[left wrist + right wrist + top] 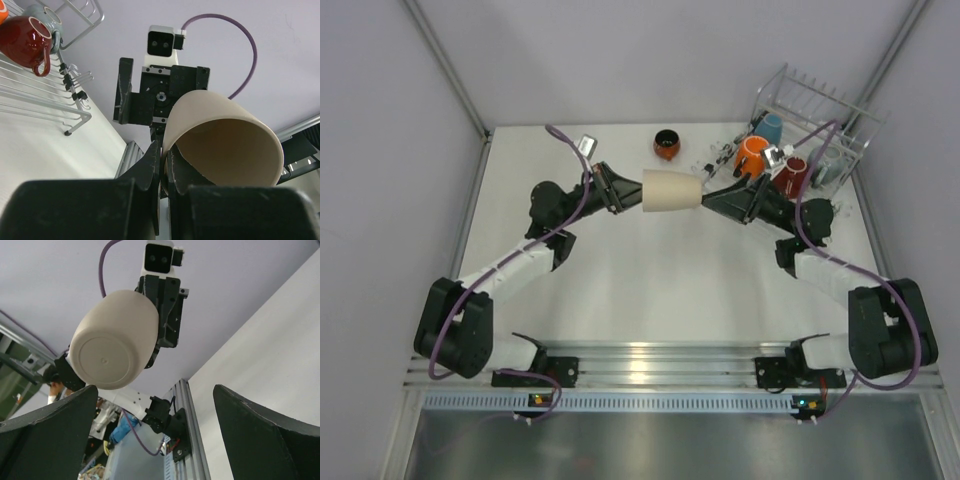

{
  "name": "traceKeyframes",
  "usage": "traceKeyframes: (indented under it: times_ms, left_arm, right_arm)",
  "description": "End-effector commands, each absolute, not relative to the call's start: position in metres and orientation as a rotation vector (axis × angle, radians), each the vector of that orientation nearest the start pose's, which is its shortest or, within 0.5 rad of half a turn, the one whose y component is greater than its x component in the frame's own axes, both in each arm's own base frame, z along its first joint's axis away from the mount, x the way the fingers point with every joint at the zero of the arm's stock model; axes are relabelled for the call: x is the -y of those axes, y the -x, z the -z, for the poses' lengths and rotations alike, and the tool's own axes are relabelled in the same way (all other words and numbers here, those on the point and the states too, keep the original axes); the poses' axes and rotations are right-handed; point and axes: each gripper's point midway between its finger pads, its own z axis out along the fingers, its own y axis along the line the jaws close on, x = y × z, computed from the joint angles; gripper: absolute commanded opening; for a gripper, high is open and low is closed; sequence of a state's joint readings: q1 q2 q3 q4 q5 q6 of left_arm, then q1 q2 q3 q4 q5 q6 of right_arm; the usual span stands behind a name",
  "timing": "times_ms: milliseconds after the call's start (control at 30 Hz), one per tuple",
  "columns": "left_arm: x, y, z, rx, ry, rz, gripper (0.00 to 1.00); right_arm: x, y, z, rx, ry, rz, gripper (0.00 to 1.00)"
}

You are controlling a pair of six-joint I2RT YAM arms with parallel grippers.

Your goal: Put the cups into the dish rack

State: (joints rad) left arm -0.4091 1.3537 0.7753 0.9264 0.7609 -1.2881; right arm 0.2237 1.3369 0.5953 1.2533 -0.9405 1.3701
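My left gripper (638, 190) is shut on the rim of the beige tumbler (672, 190) and holds it on its side above the table. In the left wrist view one finger is inside the tumbler (225, 145) and one outside, at my left gripper (164, 150). My right gripper (710, 194) is open and empty, facing the tumbler's base (112, 352) and apart from it; it also shows in the right wrist view (155, 390). The dish rack (820, 110) at the back right holds an orange cup (752, 152), a red mug (790, 172) and a light blue cup (770, 127).
A dark-and-orange cup (667, 144) stands on the table at the back middle, left of the rack. In the left wrist view a grey mug (42, 12) sits behind the red mug (22, 37) on the rack (45, 97). Walls close in the table's sides.
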Motion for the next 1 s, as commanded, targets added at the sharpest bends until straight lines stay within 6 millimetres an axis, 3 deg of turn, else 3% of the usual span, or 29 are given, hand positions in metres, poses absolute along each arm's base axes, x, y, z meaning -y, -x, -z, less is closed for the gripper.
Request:
traceKeyframes:
  times_ms: [0,433,700,967]
  left_arm:
    - [0.285,-0.276,-0.366,-1.455,-0.192,1.847,0.00]
    - [0.301,-0.265,-0.358,-1.462,-0.232,1.872,0.00]
    - [0.309,-0.249,-0.355,-1.436,-0.289,1.934,0.00]
    - [0.310,-0.245,-0.351,-1.428,-0.305,1.975,0.00]
  right_arm:
    - [-0.230,-0.226,-0.365,-1.117,0.533,-1.659,0.99]
    - [-0.260,-0.222,-0.362,-1.185,0.581,-1.511,0.99]
    - [-0.263,-0.214,-0.368,-1.140,0.591,-1.564,0.99]
    - [-0.263,-0.210,-0.369,-1.129,0.595,-1.574,0.96]
